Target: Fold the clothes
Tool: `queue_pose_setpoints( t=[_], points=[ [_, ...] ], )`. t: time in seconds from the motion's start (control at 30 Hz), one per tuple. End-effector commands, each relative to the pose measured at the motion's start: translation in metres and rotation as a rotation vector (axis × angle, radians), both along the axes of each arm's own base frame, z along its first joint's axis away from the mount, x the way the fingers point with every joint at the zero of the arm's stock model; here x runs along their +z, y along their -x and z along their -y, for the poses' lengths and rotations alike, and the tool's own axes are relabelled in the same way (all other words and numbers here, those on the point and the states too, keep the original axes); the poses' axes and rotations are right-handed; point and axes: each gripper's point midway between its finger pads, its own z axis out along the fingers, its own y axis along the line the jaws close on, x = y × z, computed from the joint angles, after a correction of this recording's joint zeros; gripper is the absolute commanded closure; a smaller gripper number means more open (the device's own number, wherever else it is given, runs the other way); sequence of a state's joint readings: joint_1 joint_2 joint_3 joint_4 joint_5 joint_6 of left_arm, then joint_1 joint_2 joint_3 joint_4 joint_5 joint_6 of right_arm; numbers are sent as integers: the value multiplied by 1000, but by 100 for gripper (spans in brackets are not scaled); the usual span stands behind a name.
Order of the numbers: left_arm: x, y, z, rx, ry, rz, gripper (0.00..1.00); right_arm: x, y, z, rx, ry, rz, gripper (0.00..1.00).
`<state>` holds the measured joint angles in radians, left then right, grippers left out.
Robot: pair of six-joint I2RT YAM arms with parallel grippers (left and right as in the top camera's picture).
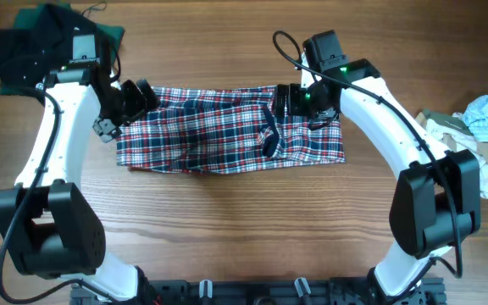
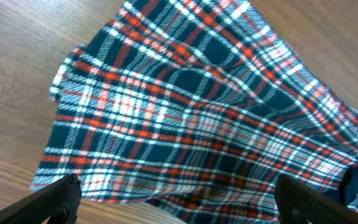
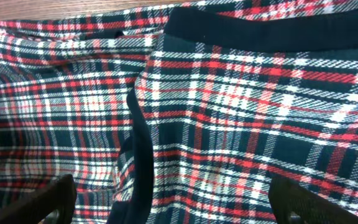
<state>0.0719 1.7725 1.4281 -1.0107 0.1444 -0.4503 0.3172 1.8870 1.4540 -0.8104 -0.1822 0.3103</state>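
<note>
The plaid cloth [image 1: 227, 131] is lying flat in the middle of the wooden worktop [image 1: 227, 220], and its long side is running from 9 o'clock to 3 o'clock. It is folded over itself, with some wrinkles. The left hand [image 1: 142, 95] is hanging at the 10 o'clock corner of the cloth. Its fingers [image 2: 58, 199] are standing wide apart and are holding nothing; in the left wrist view plaid and a bit of bare wood are showing between them. The right hand [image 1: 291, 100] is hovering over the cloth toward 1 o'clock. It is also open wide and is gripping nothing. Below it, a navy band [image 3: 260, 31] is crossing the top of the plaid. A dark heap of clothes [image 1: 41, 42] is sitting at 10 o'clock on the worktop, and a pale heap of clothes [image 1: 473, 127] is lying at 3 o'clock, well apart from the plaid cloth.
</note>
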Motion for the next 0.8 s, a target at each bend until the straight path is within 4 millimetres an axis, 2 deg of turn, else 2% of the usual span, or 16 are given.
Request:
queue_pose_setpoints(
  t=[0.0, 0.17, 0.3, 0.47, 0.77],
  points=[
    [11, -9, 5, -4, 20, 60, 0, -2, -6, 1, -12, 4, 8, 0],
    [12, -14, 2, -2, 5, 81, 0, -6, -6, 1, -12, 6, 2, 0],
    [7, -14, -8, 7, -57, 69, 0, -9, -6, 1, -12, 8, -5, 0],
    [-16, -16, -12, -39, -80, 24, 0, -11, -6, 0, -12, 8, -11, 0],
    [-65, -12, -43, 25, -89, -92, 0, -12, -4, 1, -7, 9, -17, 0]
  ],
)
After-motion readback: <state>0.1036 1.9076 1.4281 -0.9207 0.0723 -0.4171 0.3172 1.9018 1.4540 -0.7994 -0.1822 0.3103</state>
